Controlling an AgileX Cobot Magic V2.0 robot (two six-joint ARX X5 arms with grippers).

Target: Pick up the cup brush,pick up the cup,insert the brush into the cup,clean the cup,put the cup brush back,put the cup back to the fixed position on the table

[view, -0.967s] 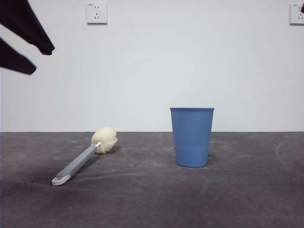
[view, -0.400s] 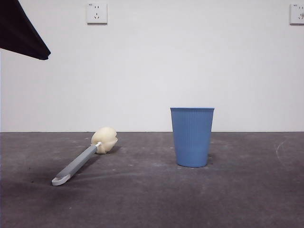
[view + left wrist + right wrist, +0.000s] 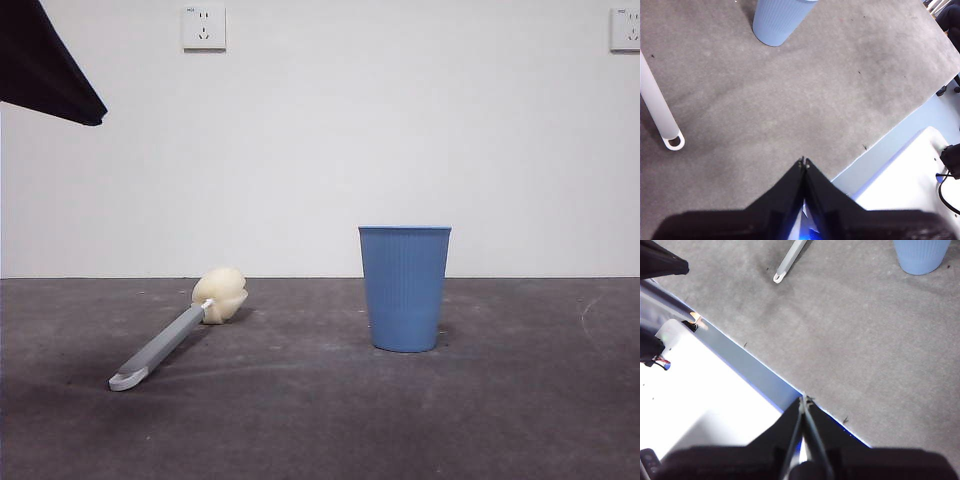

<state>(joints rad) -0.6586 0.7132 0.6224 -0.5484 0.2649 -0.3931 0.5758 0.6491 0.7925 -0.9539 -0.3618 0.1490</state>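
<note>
The cup brush (image 3: 175,335) lies flat on the table (image 3: 320,420) at the left, sponge head toward the wall, white looped end toward the front. Its handle also shows in the left wrist view (image 3: 657,107) and the right wrist view (image 3: 789,259). The blue cup (image 3: 404,288) stands upright right of centre; it shows in the left wrist view (image 3: 777,20) and the right wrist view (image 3: 921,255). My left gripper (image 3: 803,161) is shut and empty, raised above the table's front part, and shows as a dark tip at the front view's top left (image 3: 95,115). My right gripper (image 3: 803,399) is shut and empty above the table's edge.
Two wall sockets (image 3: 203,27) sit on the white wall behind. The table's edge (image 3: 765,367) runs beside a pale blue strip and a white base with cables (image 3: 950,165). The left gripper's tip also shows in the right wrist view (image 3: 670,265).
One second ago the gripper at the front view's top left showed two spread jaws; since half a second ago it shows as one closed dark tip. The brush and cup have not moved.
</note>
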